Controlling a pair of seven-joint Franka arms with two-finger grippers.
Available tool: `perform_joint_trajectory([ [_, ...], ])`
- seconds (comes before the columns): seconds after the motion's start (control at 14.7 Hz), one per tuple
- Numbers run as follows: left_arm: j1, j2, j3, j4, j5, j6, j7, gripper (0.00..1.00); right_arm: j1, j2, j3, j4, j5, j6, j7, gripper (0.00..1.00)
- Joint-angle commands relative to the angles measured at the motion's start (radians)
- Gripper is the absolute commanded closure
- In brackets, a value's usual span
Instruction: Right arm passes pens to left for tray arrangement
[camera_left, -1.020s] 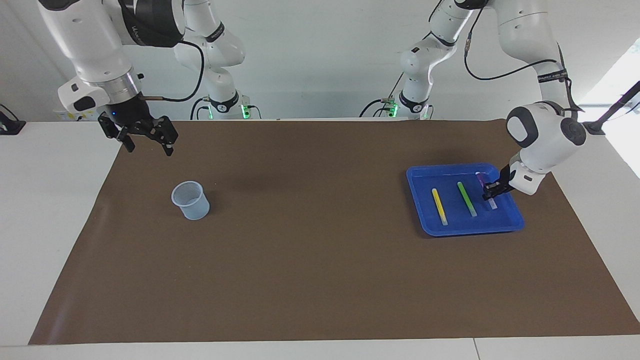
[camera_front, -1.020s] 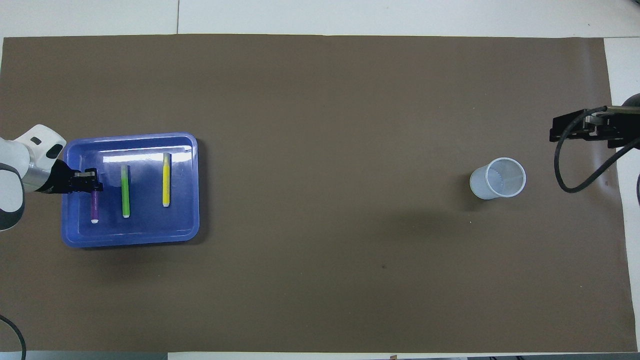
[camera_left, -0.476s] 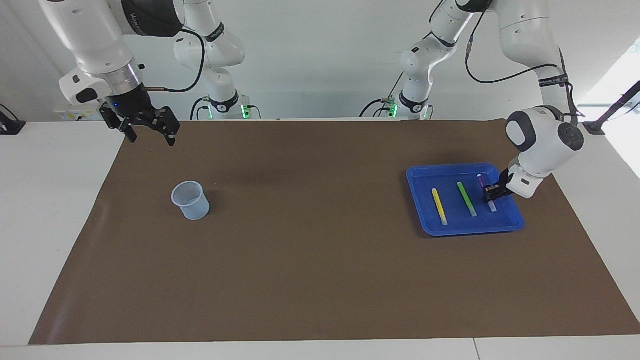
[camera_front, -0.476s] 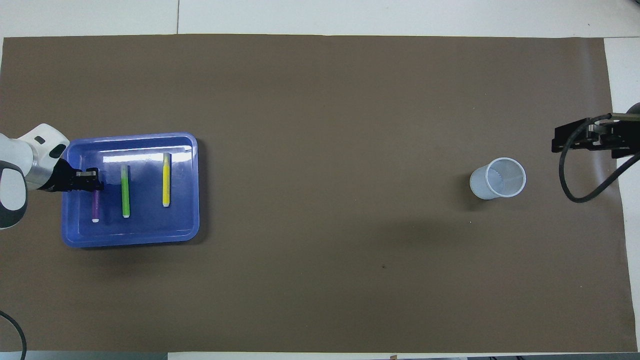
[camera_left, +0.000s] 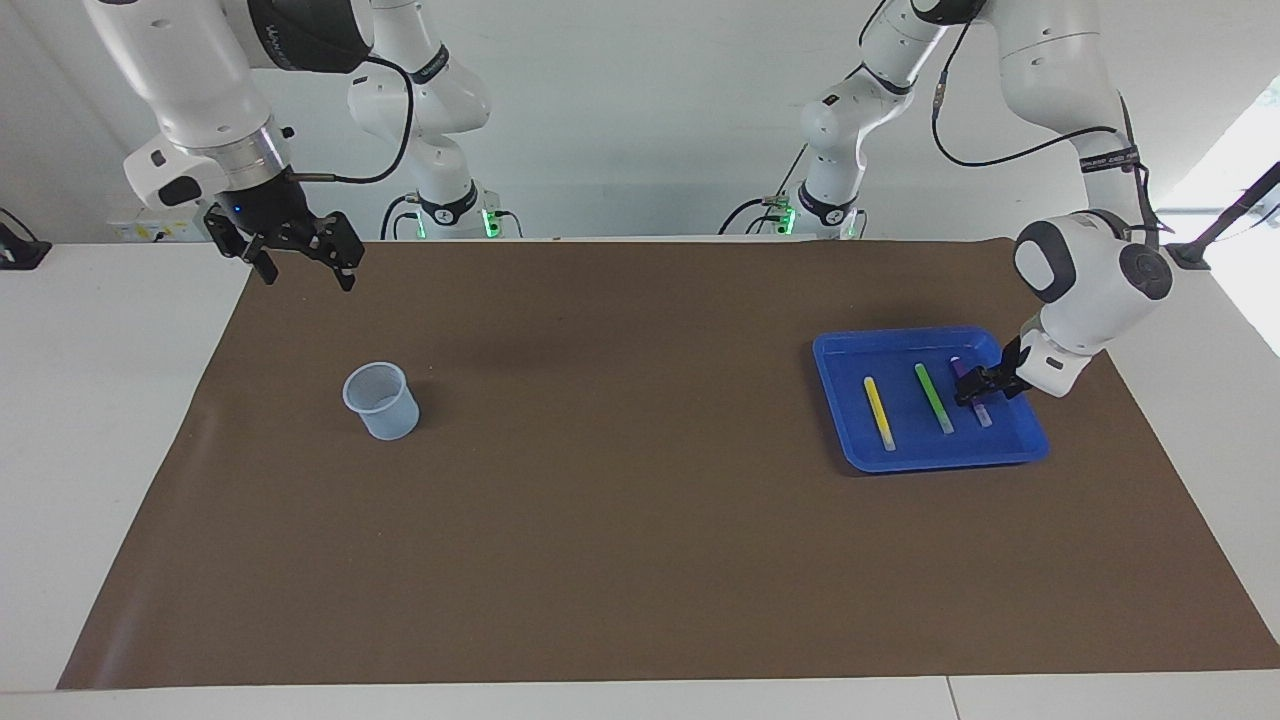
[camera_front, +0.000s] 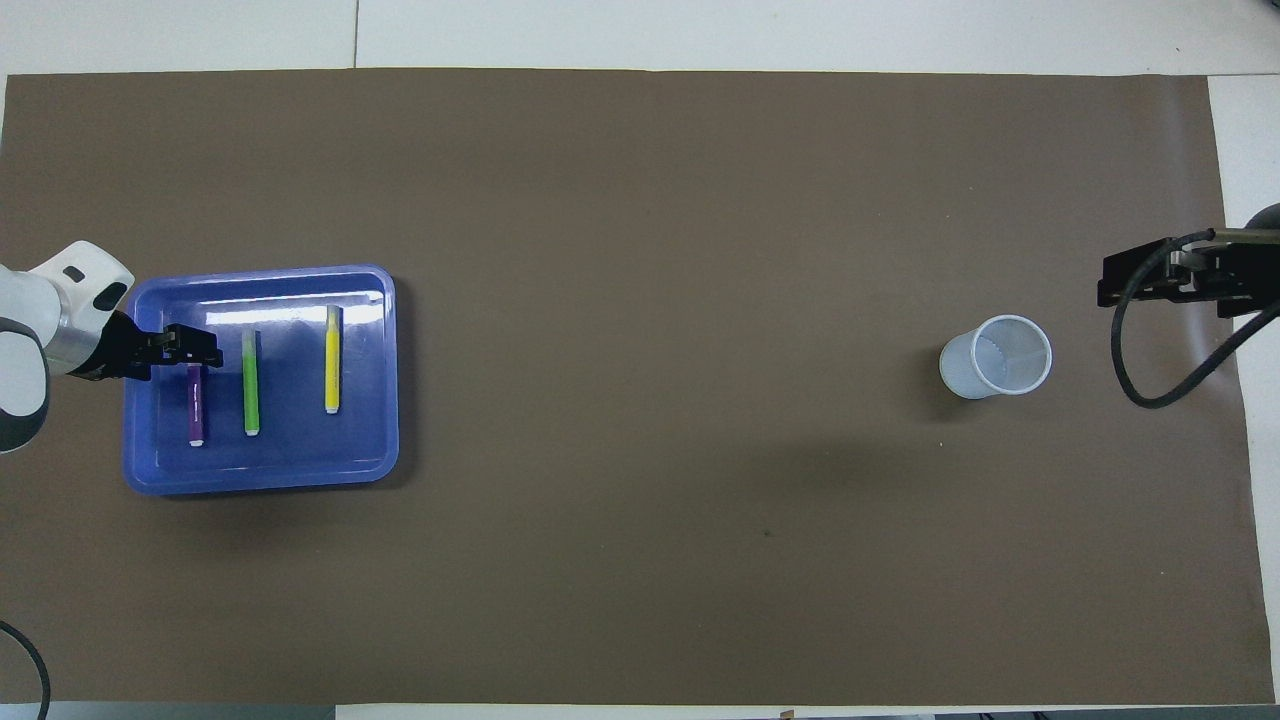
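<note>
Pens are all in the blue tray (camera_left: 838, 352) toward the left arm's end, lined up side by side: yellow (camera_left: 879, 412), green (camera_left: 934, 397), purple (camera_left: 972, 396). Left gripper (camera_left: 978, 386) sits spread over purple, looks like a release. Right gripper (camera_left: 300, 258) waits, spread, in the air.

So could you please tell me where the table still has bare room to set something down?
The widest bare stretch of brown mat runs between the cup and the blue tray. The tray is crowded: the yellow pen, green pen and purple pen lie side by side, with the left end effector low over the purple one.
</note>
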Motion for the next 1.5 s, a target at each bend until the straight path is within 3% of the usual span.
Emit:
perform_joint_trajectory([
  [0.0, -0.01, 0.0, -0.004, 0.058, 0.017, -0.082, -0.003, 0.0, -0.002, -0.012, 0.007, -0.018, -0.014, -0.012, -0.011, 0.0],
  [0.34, -0.056, -0.017, -0.007, 0.192, 0.011, -0.265, -0.04, 0.0, -0.002, -0.012, 0.007, -0.02, 0.001, -0.009, -0.031, 0.0],
  [0.75, -0.134, -0.103, -0.01, 0.207, 0.01, -0.348, -0.078, 0.0, 0.0, -0.013, 0.007, -0.021, 0.008, 0.0, -0.051, 0.0],
  [1.09, -0.165, -0.218, -0.015, 0.207, 0.004, -0.481, -0.075, 0.0, 0.0, -0.013, 0.007, -0.023, 0.008, -0.006, -0.048, 0.0],
  [1.43, -0.433, -0.358, 0.218, 0.204, -0.004, -0.618, -0.077, 0.0, -0.011, -0.013, 0.007, -0.021, 0.008, -0.007, -0.048, 0.0],
])
